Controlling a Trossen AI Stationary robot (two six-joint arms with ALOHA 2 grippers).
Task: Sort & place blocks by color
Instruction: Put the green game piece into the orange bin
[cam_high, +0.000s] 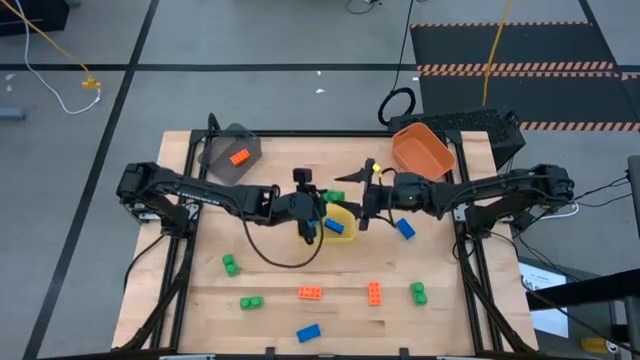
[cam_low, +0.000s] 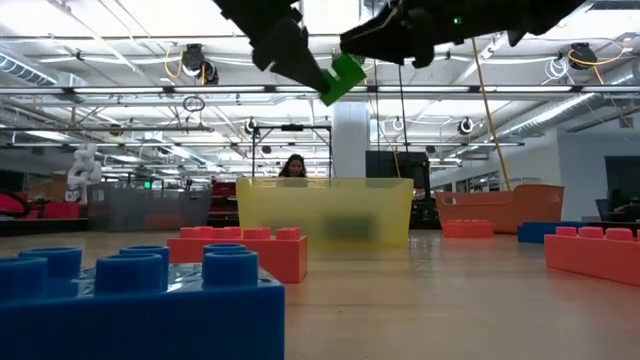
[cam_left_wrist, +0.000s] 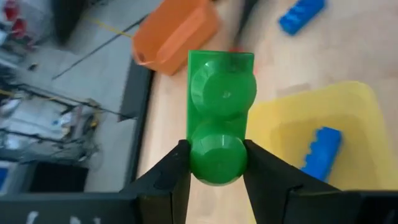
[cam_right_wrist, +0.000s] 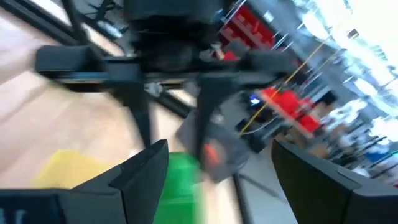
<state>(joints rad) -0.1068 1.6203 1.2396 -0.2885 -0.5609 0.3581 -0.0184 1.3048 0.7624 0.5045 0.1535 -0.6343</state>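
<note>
L claw (cam_left_wrist: 214, 177) grips your green block (cam_left_wrist: 221, 118) over yellow bin (cam_left_wrist: 348, 109).
R claw (cam_right_wrist: 217, 162) open at its 3 o'clock.

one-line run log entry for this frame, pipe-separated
left gripper: shut on green block | above yellow bin, which holds a blue block | right gripper: open, close beside | orange block in grey bin

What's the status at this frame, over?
Left gripper shut on green block, held above yellow bin. Right gripper open, close by, facing the block. One blue block in the yellow bin. Nothing in the way.
</note>
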